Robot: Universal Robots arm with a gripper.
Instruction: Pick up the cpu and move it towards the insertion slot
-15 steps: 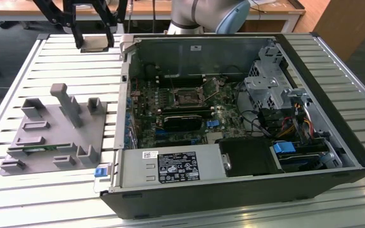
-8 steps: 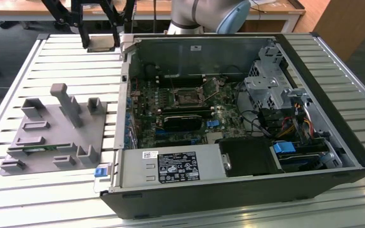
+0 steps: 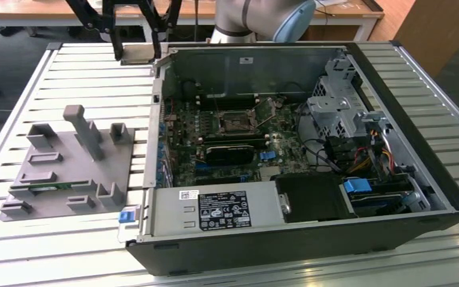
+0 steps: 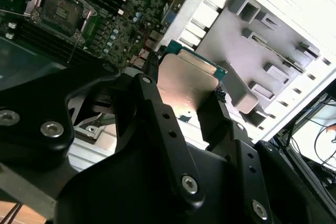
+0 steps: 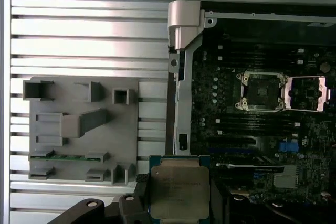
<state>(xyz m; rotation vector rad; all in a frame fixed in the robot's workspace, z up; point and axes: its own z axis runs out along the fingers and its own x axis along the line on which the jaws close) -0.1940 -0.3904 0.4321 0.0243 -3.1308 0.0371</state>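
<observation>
At the near edge in the exterior view, the open black computer case (image 3: 293, 239) is lying on its side on the slatted silvery metal bench (image 3: 70, 251), with a grey labelled power supply box (image 3: 213, 210) in its near left corner. To the exterior view's left of the case, a grey plastic parts holder with upright posts (image 3: 66, 173) is sitting on the bench, carrying a narrow green memory stick (image 3: 50, 188) in 1 of its grooves.

Further in, the green circuit board is lying on the case floor, and the insertion slot, a square dark socket in a silvery metal frame (image 3: 235, 124), is sitting open near its middle; it also shows in both wrist views (image 5: 261, 91) (image 4: 60, 11).

At the far left corner of the case, the black 2-fingered hand (image 3: 139, 52) is hanging above the bench and case wall, pinching the cpu, a flat square chip with a silvery top and green rim (image 3: 140, 54), between its fingers (image 4: 157, 114). The cpu is being held in the air, well apart from the insertion slot.
</observation>
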